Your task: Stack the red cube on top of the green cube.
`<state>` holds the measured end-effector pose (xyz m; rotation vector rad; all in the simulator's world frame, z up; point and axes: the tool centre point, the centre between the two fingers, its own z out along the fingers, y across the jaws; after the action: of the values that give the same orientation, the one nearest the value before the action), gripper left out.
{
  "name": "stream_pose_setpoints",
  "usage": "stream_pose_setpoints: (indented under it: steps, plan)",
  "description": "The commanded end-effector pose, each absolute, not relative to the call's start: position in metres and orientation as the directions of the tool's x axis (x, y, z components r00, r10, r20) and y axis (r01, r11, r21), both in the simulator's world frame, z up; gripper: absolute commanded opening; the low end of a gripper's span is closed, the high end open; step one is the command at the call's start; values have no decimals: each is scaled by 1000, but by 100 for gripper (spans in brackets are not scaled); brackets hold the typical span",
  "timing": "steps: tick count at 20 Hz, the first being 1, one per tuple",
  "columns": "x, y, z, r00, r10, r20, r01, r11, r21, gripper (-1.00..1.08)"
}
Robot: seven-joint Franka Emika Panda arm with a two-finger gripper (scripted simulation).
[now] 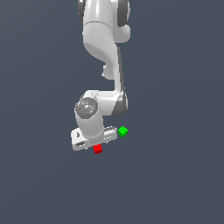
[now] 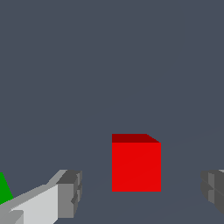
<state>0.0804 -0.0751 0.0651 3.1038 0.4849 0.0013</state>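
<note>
1. Two views to check, exterior first. You see the arm (image 1: 103, 39) reaching down, with the white gripper (image 1: 97, 142) low over the dark floor (image 1: 175, 175). The red cube (image 1: 98, 149) sits right at the gripper's lower edge, partly tucked under it. The green cube (image 1: 123, 131) lies just beside the gripper on the exterior view's right, near the red cube but apart from it. From here you cannot tell how the jaws stand.

2. Wrist view next. The red cube (image 2: 136, 166) rests between the two fingers (image 2: 70, 192), which stand wide apart with clear gaps on both sides, so nothing is held yet. A sliver of the green cube (image 2: 3, 188) shows at the frame's edge, beyond one finger.

3. Handling, as a judgement: the cube looks rigid, light and smooth-faced, so it should not deform but could slip or twist if pinched off-centre. Take it on two opposite flat side faces, pads square to them, near mid-height. Keep it level, since the green top is no larger than the red base.
</note>
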Motion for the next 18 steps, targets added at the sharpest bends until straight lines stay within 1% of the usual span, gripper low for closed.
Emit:
stream_pose_setpoints:
  steps: [1,7,13,14,18]
  plan:
    - [80,-75,56,952,305,0,305,-952,0,100]
    - [80,-75,26,952,307,0,307,-952,0,100]
    - [81,-75,20,952,307,0,307,-952,0,100]
    - [81,-75,20,952,307,0,307,-952,0,-100]
    - [81,-75,20,952,307,0,307,-952,0,-100]
